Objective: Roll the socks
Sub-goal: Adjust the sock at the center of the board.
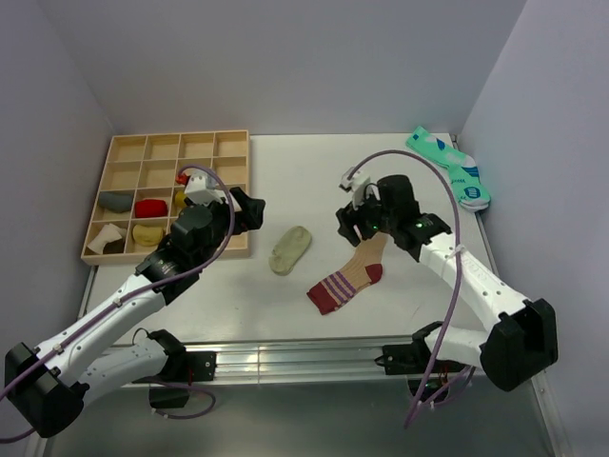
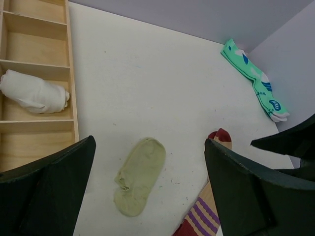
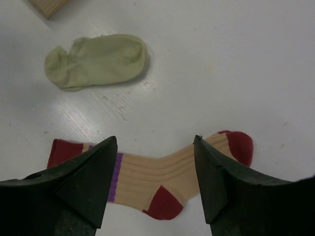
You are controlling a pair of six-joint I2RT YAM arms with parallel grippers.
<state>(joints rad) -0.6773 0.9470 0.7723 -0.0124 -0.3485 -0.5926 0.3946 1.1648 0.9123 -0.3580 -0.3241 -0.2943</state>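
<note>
Right claw (image 3: 155, 138) gapes above the tan sock (image 3: 147, 172); olive sock (image 3: 98, 59) lies nearby

Surroundings as I see them from the console. A wooden tray (image 1: 166, 145), split into compartments, sits left of and beyond my left gripper (image 1: 252, 214), on the white table (image 1: 285, 162). Four rolled bundles lie in its near-left compartments: grey (image 1: 118, 201), red (image 1: 150, 208), yellow (image 1: 147, 233) and white (image 1: 108, 238). A green patterned pair (image 1: 452, 167) lies flat beyond and to the right of my right gripper (image 1: 350, 221), well apart from it, against the far right wall (image 1: 552, 114).
</note>
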